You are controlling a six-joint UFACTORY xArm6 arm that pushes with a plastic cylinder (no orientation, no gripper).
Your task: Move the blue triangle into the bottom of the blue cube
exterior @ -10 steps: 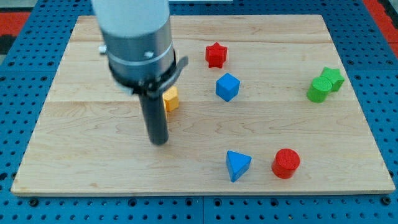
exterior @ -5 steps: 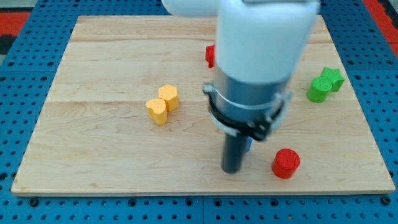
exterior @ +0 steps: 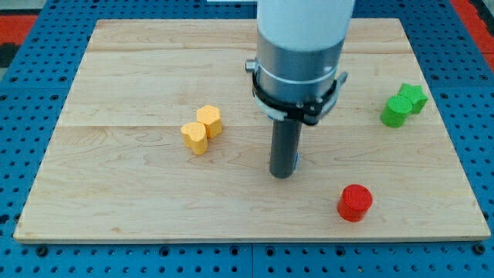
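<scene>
Tool: a plain rod with no jaws, so nothing to spread or pinch; my tip rests on the worktop near its middle.
Blue triangle: almost hidden; a blue sliver touching the rod at 2 o'clock of my tip is probably it.
Blue cube: not visible, likely behind the arm at 12 o'clock.
Handling: probably light, stiff and smooth; it should slide easily but may pivot, so push square on a flat face.
Surface: smooth wooden planks, level.
Room: red cylinder at 4 o'clock, yellow blocks at 10, green blocks at 2, all well apart.
</scene>
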